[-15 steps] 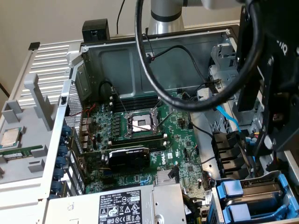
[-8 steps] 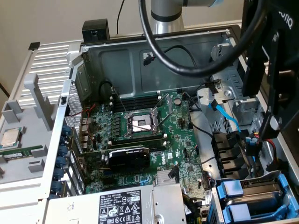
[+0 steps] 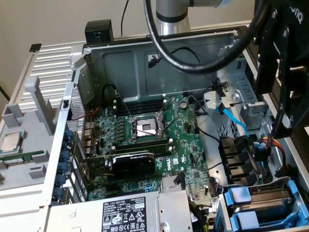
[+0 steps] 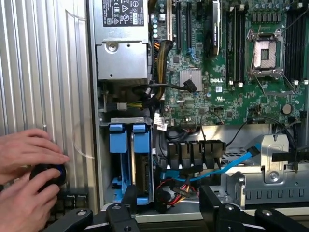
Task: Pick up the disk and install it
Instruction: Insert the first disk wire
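Closest to the lens, black two-fingered gripper (image 4: 169, 205), spread wide apart and holding nothing, hovering over the edge of the open grey metal computer case (image 3: 125, 67), near its drive bay. Just past it, the disk in its blue plastic carrier frame (image 4: 143, 145), seated on edge in that bay, just beside a second blue carrier (image 4: 119, 142) and next to the large grey power supply box with black-and-white label (image 4: 120, 53) (green motherboard (image 4: 217, 92) further in). Off to the side, one hand (image 4: 29, 152) and the other hand (image 4: 24, 205) of a person, both on a round black knob with a blue patch (image 4: 48, 175), over a ribbed silver metal panel (image 4: 43, 72).
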